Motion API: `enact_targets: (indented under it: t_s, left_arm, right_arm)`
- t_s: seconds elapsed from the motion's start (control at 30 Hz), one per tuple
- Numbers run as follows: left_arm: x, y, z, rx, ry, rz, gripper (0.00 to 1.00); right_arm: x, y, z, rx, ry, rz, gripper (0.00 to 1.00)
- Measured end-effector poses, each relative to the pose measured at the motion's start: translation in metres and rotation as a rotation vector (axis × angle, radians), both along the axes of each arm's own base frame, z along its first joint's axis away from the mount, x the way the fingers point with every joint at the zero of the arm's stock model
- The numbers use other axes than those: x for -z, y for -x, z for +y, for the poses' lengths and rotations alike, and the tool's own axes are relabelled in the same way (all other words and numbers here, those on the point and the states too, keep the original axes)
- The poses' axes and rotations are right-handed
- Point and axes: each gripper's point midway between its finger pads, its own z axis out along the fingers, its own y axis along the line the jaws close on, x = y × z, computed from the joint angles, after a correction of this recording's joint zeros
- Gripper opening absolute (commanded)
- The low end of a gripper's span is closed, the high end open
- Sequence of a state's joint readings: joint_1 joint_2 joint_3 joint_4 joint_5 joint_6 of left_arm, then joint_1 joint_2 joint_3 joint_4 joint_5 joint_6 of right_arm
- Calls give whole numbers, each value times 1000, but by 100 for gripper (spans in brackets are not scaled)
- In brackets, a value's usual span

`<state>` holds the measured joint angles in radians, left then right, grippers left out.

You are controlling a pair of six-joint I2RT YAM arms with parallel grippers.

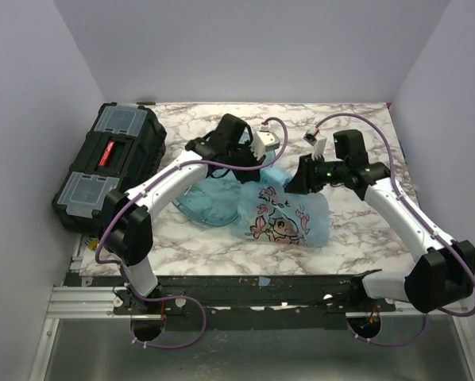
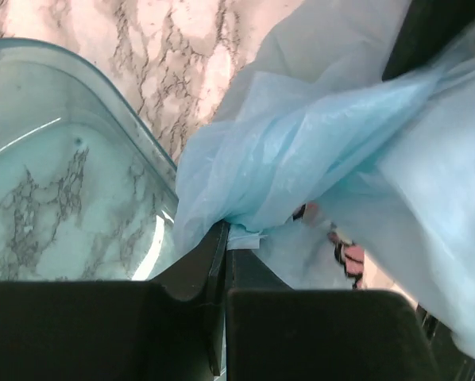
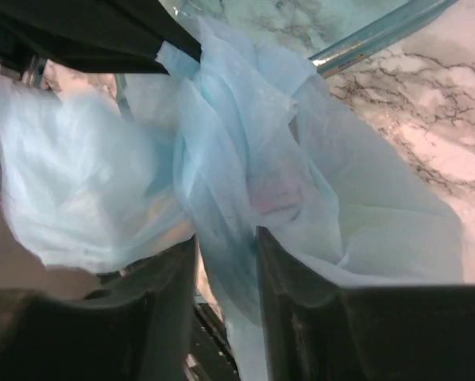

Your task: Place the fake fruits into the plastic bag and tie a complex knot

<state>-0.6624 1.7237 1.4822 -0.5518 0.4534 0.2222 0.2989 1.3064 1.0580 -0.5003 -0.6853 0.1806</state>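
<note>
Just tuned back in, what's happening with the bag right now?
Both arms are at the top of the plastic bag, which lies on the marble table beside the clear teal tray. The left gripper is pinched shut on a fold of the film. The right gripper has a bunch of film between its fingers; whether it clamps is unclear. A reddish shape shows faintly through the film, probably fruit inside. Nothing looks tied yet.

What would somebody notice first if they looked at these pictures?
The crinkly light-blue plastic bag with its pink cartoon print, right in the middle. The left end effector pinches a fold of it, beside the clear teal tray. A big black toolbox sits at the far left.
</note>
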Motion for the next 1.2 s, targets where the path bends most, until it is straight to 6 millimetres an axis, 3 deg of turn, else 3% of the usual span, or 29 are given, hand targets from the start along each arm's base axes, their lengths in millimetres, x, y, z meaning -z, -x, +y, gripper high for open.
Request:
enact_targets:
  t_s: [0.1,0.27,0.47,0.7,0.77,0.87,0.93,0.97,1.1,1.2]
  left_arm:
    - [-11,3,8,85,32,1,0]
    - [-31,31,-3,260,95,22,0]
    - [-46,49,-9,341,145,60,0]
    - [-70,50,-15,369,194,58,0]
    - [-73,50,-16,375,201,60,0]
    - [-75,53,-17,384,206,76,0]
    - [-77,54,-17,385,208,86,0]
    - [-78,55,-17,383,209,93,0]
    - [-82,58,-16,374,229,120,0]
    - [-85,63,-14,366,243,138,0]
  right_arm:
    - [-3,5,-6,-61,53,-80,84]
    - [-19,-7,-15,-166,150,-307,98]
    - [-45,-26,-15,-313,225,-577,100]
    - [-48,-12,-6,-508,199,-717,100]
    - [-49,-12,-4,-530,191,-742,91]
    - [-47,-20,-1,-540,188,-764,58]
    - [-41,-30,3,-531,184,-756,46]
    - [-37,-32,4,-528,181,-742,49]
    - [-20,-37,6,-523,173,-679,86]
    - [-16,-33,5,-533,173,-678,91]
